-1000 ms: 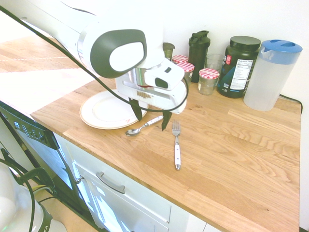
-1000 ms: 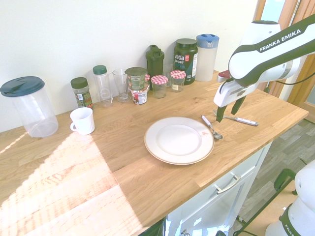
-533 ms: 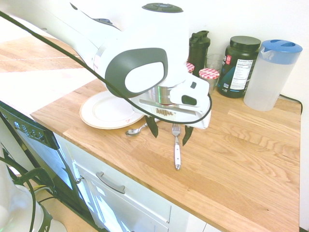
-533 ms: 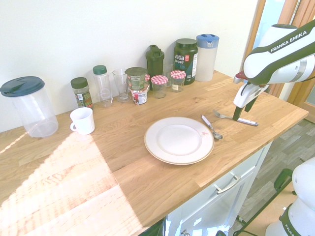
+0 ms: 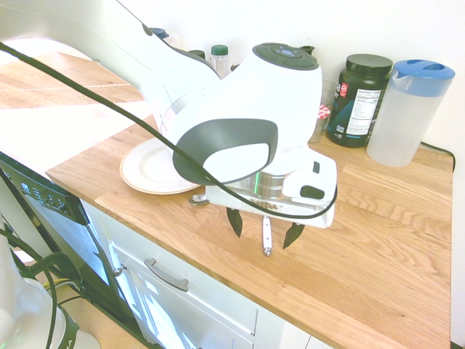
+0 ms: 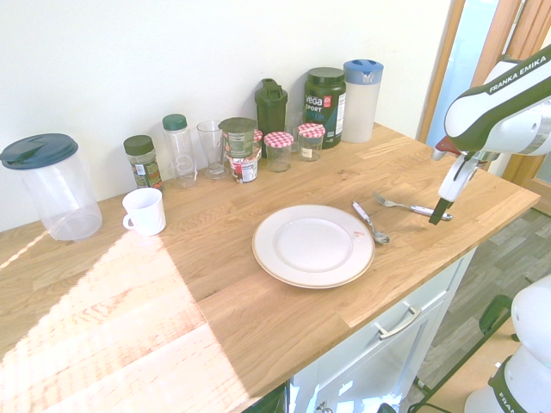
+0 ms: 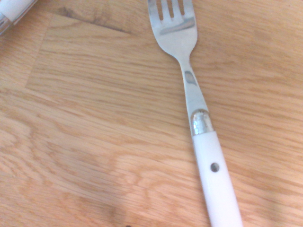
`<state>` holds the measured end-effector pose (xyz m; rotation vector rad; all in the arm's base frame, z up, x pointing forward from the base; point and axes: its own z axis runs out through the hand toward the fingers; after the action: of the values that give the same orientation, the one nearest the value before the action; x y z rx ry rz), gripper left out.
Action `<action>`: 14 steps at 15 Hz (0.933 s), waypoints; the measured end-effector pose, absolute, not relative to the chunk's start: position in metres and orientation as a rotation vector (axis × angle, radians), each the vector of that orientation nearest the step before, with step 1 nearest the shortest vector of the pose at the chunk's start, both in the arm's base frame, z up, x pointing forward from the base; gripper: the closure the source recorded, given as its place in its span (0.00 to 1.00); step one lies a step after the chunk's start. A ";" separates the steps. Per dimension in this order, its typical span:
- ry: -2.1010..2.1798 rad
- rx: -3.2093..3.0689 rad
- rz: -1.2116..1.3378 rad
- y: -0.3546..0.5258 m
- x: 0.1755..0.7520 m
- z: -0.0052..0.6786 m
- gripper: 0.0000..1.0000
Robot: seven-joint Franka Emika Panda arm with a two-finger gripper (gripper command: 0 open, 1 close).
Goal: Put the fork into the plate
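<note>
Approach step — gripper over the fork, nothing grasped yet.

Gripper (image 5: 263, 230) points straight down with its jaws spread wide, one dark finger (image 5: 235, 222) on each side of the fork (image 5: 267, 235) handle and clear above it — no contact that I can see. Fork lies flat on the counter (image 5: 363, 240), tines toward the back wall, white handle toward the front edge; wrist view shows neck and handle right under the camera, so alignment looks decent. Spoon (image 6: 371, 223) lies between fork and plate (image 6: 313, 245), near the plate's rim but apart from it. Next, as I read it: drop straight down, pinch across the handle, lift, carry over the spoon to the plate. A thin, flat handle on wood means the fingertips must go almost to the surface.
</note>
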<state>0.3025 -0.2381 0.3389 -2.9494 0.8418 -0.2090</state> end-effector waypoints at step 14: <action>0.813 -2.947 -0.171 -0.227 0.312 0.328 1.00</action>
<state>0.3117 -0.2271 0.3280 -2.9471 0.8134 -0.1710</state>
